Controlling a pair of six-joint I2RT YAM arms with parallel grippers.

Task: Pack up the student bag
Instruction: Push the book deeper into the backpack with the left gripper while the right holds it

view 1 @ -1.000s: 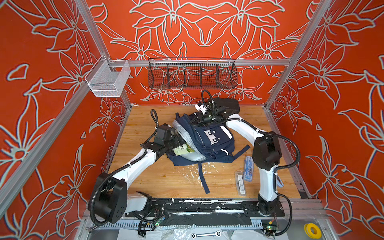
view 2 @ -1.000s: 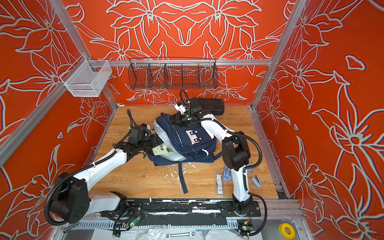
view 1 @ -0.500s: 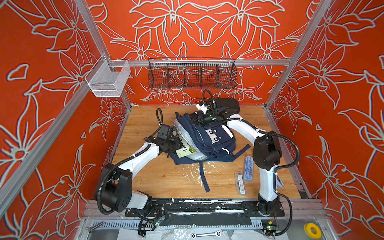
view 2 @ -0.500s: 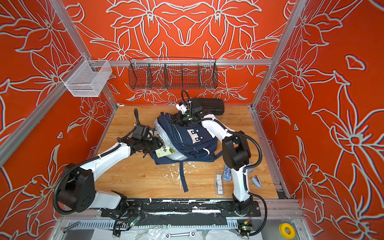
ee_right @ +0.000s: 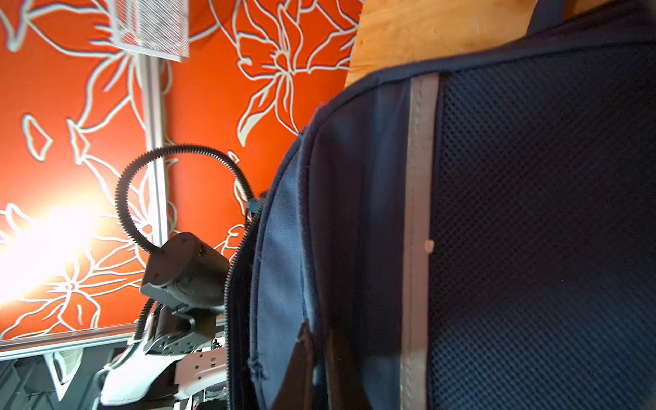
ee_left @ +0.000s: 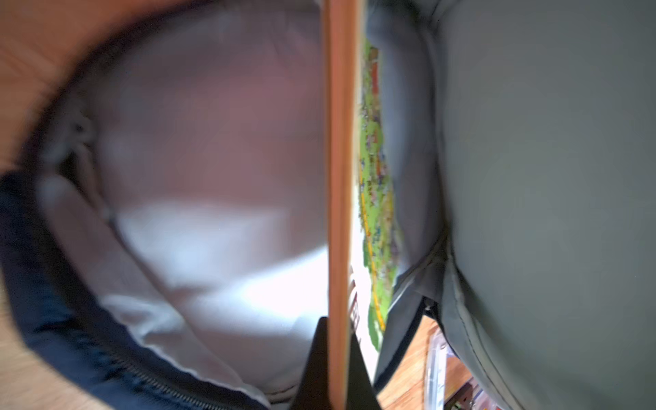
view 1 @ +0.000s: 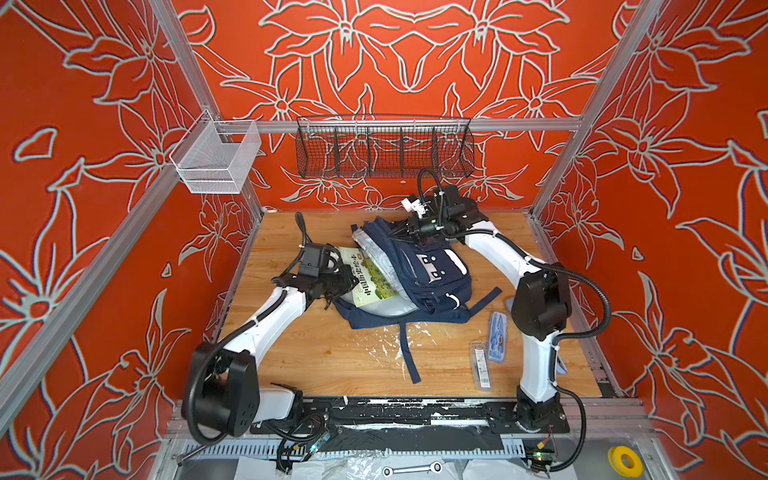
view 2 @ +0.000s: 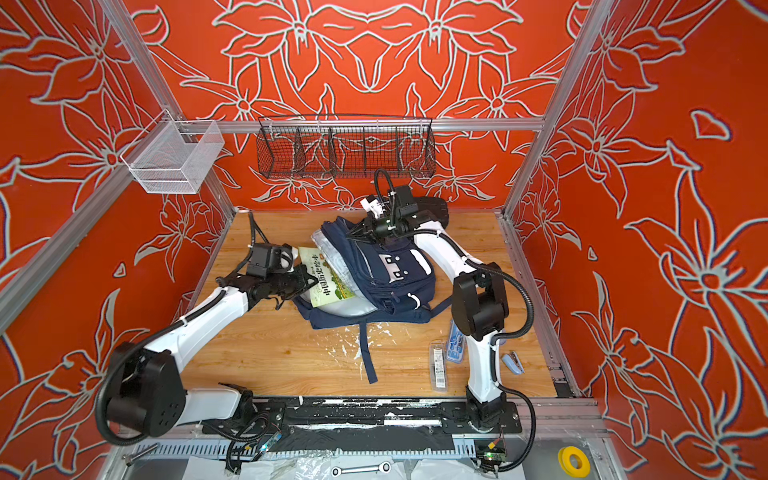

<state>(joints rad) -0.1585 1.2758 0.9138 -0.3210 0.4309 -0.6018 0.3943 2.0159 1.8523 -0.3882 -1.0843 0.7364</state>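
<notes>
student bag (view 1: 434, 279) (view 2: 392, 276): lies mid-table (view 1: 324, 361) in both top views; mouth turned toward the left arm; pale lining showing inside; one strap trails toward the front edge
left gripper (view 1: 348, 283): clenched on the book's near edge; in the left wrist view a dark finger (ee_left: 312, 372) sits on each face of it
book (view 1: 370, 277) (ee_left: 340, 177): green cover; tilted; far part inside the bag's mouth, near part sticking out
right gripper (view 1: 401, 232) (ee_right: 316, 355): pinched on navy fabric at the bag's far upper rim
clear box (view 1: 481, 365) and blue case (view 1: 496, 336): side by side beside the right arm; apart from the bag
</notes>
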